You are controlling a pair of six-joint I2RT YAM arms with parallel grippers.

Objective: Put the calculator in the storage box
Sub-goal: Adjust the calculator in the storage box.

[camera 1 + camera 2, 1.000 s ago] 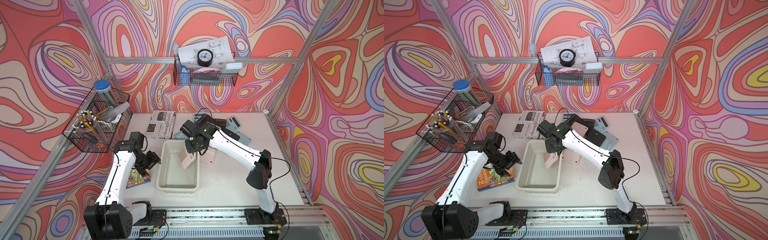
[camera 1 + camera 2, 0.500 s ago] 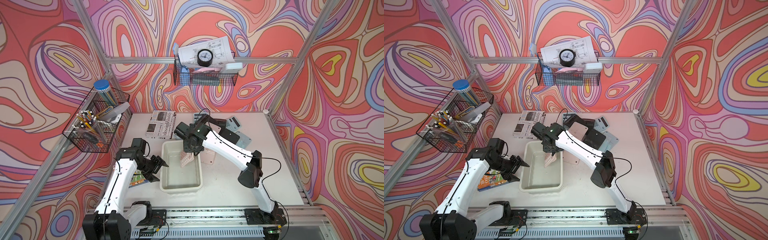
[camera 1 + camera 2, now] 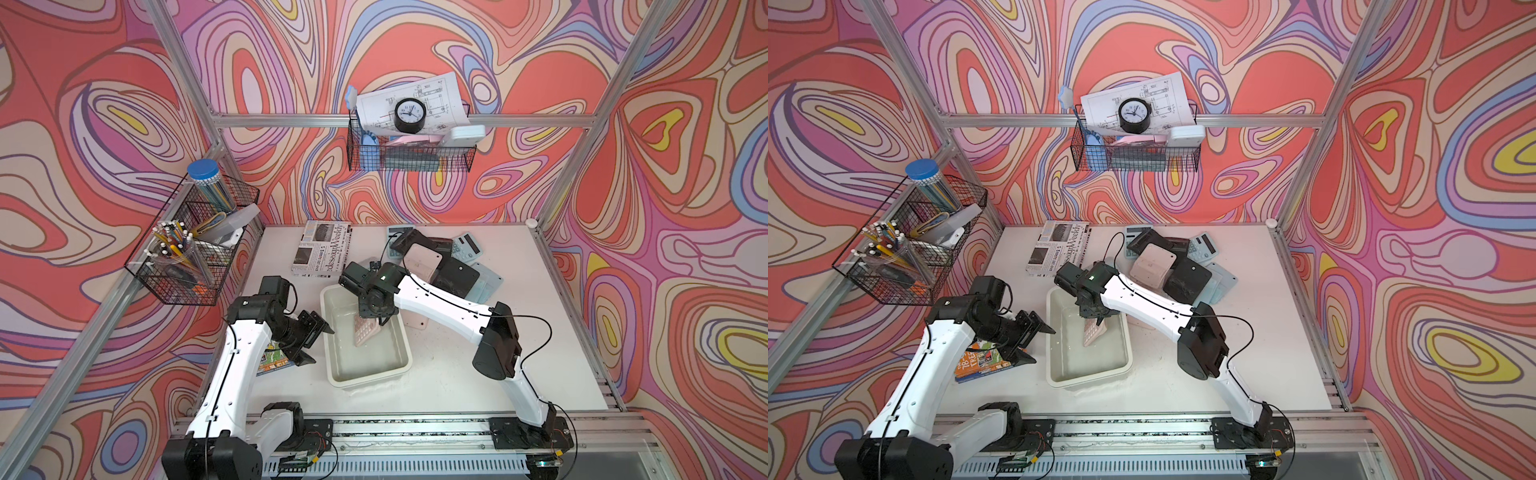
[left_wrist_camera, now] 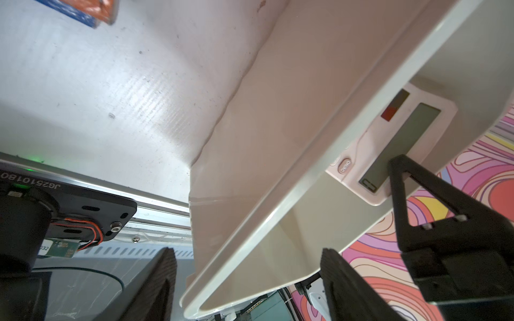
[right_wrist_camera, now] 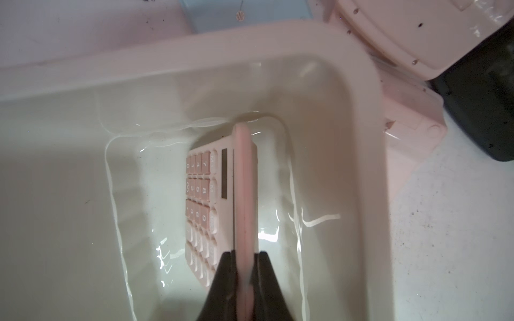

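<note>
The storage box (image 3: 335, 362) (image 3: 1056, 365), a cream-white tub, sits at the table's middle front. My right gripper (image 3: 371, 319) (image 3: 1096, 319) (image 5: 244, 257) is shut on a pink calculator (image 3: 365, 332) (image 3: 1093, 333) (image 5: 244, 178). It holds the calculator on edge inside the box, low at the far end, keys facing left. My left gripper (image 3: 320, 346) (image 3: 1043, 347) (image 4: 247, 251) is open just outside the box's left wall (image 4: 278, 155), one fingertip near the rim. Whether it touches, I cannot tell. The left wrist view shows the calculator's display (image 4: 400, 141) over the rim.
A pile of black, pink and blue calculators (image 3: 440, 262) lies at the back right, one pink one (image 3: 415, 322) beside the box. A newspaper (image 3: 322, 251) lies at the back, a book (image 3: 272, 360) under my left arm. Wire baskets (image 3: 195, 253) (image 3: 409, 156) hang on the walls.
My left gripper has moved right, up to the box's left wall. My right arm has shifted left and lowered the calculator deeper into the box, which has turned slightly.
</note>
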